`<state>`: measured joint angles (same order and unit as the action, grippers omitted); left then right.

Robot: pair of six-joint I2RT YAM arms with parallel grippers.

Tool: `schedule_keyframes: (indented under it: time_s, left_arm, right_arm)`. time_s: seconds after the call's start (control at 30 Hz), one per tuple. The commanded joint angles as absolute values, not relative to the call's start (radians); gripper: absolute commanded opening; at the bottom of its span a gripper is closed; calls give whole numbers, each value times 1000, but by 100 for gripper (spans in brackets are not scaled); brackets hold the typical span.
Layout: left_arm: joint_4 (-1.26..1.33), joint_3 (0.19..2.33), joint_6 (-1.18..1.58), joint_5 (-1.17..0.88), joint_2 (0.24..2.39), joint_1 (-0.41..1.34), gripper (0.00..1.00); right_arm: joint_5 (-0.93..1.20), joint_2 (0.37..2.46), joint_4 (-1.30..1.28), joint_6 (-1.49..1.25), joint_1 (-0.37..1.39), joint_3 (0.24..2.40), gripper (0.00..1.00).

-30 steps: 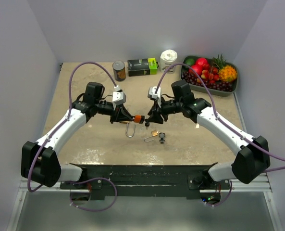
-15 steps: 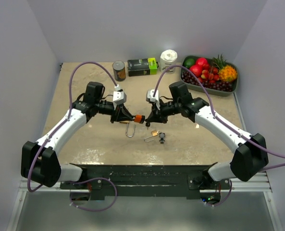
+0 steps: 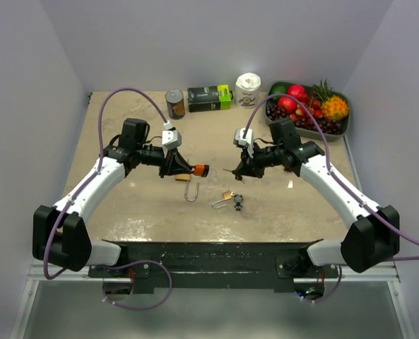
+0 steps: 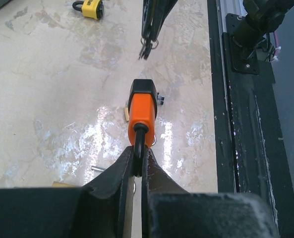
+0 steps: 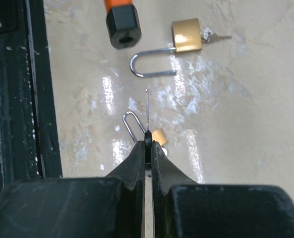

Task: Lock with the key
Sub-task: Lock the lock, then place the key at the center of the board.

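An orange padlock (image 3: 198,170) with a black end hangs above the table, and my left gripper (image 3: 183,168) is shut on its black shackle. In the left wrist view the lock (image 4: 142,111) juts straight out from between the shut fingers of that gripper (image 4: 138,156). To the right, a short gap away, my right gripper (image 3: 236,171) is shut on a thin key (image 5: 147,111). The key's blade points toward the lock's black end (image 5: 123,27) without touching it. The right gripper (image 5: 147,144) pinches the key's head.
On the table below lie a brass padlock with a long shackle (image 5: 186,35) and a small brass padlock (image 3: 227,195) with keys. A yellow padlock (image 4: 92,7) lies further right. A can (image 3: 175,103), a green box (image 3: 210,97), a white roll (image 3: 249,88) and a fruit tray (image 3: 342,128) line the back.
My right gripper closed on the key and drew back to the right, away from the orange padlock. The left arm shifted slightly left, still holding the lock.
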<state>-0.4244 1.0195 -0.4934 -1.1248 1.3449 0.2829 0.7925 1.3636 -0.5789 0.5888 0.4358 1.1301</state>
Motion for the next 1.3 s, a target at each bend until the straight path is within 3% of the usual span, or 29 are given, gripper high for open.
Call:
schedule_keyframes:
  time_s: [0.0,0.23,0.47,1.27]
  left_arm:
    - [-407,1080,-523,-1187,1353,264,0]
    - [-345,1062,-467,-1140,1356,262,0]
    - [-282,1023,-433,-1085,1330,262,0]
    - [-242,953,-405,-1055,1293,264,0]
  right_arm:
    - [781,1315,-661,664,384,1121,0]
    - [687,1313,-476,451,298,1086,0]
    - [462,1393,-361,247,233,1046,0]
    - [331,1739,-387,144,48,1155,0]
